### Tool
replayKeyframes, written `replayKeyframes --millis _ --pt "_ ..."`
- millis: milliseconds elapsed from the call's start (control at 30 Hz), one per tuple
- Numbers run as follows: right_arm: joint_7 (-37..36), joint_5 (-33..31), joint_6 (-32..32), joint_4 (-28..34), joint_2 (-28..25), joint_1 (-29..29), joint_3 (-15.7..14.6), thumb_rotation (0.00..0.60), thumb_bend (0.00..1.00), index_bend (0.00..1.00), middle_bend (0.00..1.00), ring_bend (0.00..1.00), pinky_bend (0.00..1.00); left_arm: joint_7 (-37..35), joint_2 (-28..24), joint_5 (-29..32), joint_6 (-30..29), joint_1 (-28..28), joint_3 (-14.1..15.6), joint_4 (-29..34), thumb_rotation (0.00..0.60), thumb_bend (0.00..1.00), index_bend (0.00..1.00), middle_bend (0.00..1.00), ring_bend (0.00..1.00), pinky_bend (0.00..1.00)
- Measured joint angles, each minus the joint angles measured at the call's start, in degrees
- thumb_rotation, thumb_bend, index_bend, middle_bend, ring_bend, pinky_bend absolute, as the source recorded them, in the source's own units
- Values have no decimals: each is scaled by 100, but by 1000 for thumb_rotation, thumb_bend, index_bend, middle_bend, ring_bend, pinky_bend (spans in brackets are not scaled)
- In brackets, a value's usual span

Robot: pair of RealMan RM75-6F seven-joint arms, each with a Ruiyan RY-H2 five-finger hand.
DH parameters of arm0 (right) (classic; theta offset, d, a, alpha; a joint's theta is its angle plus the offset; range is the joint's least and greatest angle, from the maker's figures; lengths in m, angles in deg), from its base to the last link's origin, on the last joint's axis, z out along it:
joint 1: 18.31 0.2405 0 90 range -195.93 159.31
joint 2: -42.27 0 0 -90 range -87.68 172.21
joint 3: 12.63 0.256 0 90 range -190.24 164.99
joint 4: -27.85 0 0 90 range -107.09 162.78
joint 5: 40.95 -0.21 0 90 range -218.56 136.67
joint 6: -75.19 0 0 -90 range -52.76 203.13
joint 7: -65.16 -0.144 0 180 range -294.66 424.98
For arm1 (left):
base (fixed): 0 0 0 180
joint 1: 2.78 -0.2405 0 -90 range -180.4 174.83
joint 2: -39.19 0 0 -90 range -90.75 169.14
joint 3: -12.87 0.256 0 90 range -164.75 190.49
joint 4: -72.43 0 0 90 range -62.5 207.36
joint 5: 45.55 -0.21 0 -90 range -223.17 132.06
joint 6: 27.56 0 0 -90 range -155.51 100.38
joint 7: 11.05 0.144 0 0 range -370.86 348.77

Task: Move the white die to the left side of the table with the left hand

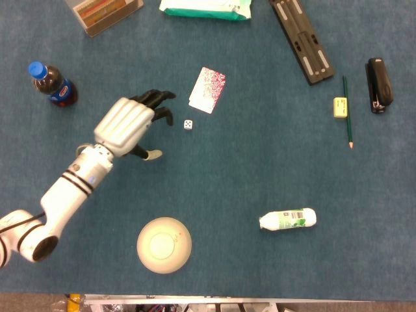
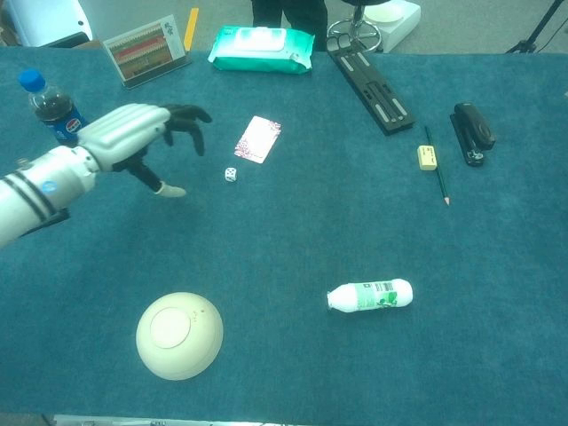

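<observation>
Left arm reaches in from the lower left, forearm angled up and to the right across the blue-carpeted desk [image 1: 273,162]. Left hand [image 1: 130,127] is palm-down, white back plate uppermost, dark fingers [image 1: 156,99] spread and curved downward, thumb held apart below; it holds nothing.

Small white die with black pips [image 1: 188,125] sits flat on the desk just right of the fingertips, not touched. It is a cube, so no long axis; its edges lie slightly skewed to the desk edge. Which face is up cannot be read.

Pink-and-white speckled card [image 1: 207,90] lies just above and right of the die, apart from it. Dark cola bottle with blue cap [image 1: 52,84] stands upper left of the hand.

Right hand is not visible in either view.
</observation>
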Motion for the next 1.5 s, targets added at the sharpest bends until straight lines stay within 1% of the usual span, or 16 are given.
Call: replayKeyframes --millis 100,233,400,533,700,967,1233,1500 --pt "-21 -1 32 8 -43 -20 -18 600 109 358 405 297 326 97 179 26 96 159 -28 -191 600 0 412 91 73 211" --pt "-33 -30 54 15 -85 -40 -39 600 109 358 406 297 326 156 371 71 208 342 -60 -463 600 0 412 69 39 175" --pt "-18 -73 34 8 -91 -40 -68 600 109 358 405 297 326 174 527 160 451 593 -80 -786 600 0 420 47 17 174" --pt "-39 -91 8 -37 -59 -26 -88 600 109 358 405 297 326 163 570 225 654 754 -59 -911 600 0 440 41 14 174" --pt "-71 -113 -22 -118 -17 -15 -116 600 109 358 405 297 326 209 625 212 782 919 28 -1099 600 0 438 37 14 174" --pt "-119 -132 -14 -201 26 -23 -151 600 110 358 405 297 326 169 794 333 1005 1110 59 -1374 600 0 422 32 14 174" --pt "-169 -157 -6 -267 32 -40 -172 600 109 358 405 297 326 209 974 682 1365 1320 -35 -1637 600 0 419 29 14 174" --pt "-243 -166 -9 -338 61 -54 -198 600 109 358 405 297 326 476 973 1239 1754 1475 -193 -1553 600 0 422 30 13 174"
